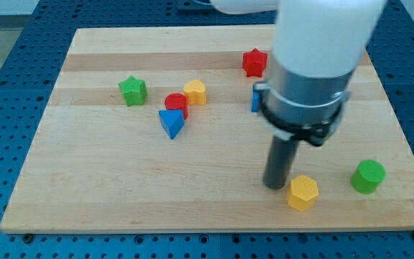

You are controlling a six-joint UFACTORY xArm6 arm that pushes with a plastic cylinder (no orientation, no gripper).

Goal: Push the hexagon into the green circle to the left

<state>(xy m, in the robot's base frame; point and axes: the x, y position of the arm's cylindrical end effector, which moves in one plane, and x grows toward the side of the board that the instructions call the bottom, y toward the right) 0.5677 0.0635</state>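
Observation:
A yellow hexagon (302, 192) lies near the view's bottom right of the wooden board (106, 194). A green circle (368, 176) stands to its right, with a gap between them. My tip (275, 185) is on the board just left of the hexagon, very close to or touching its upper left side. The thick arm body above hides part of the board behind it.
A green star (132, 91) sits at the upper left. A red circle (176, 103), a yellow block (195, 92) and a blue triangle (171, 123) cluster left of centre. A red star (254, 62) is near the top. A blue block (254, 98) is partly hidden by the arm.

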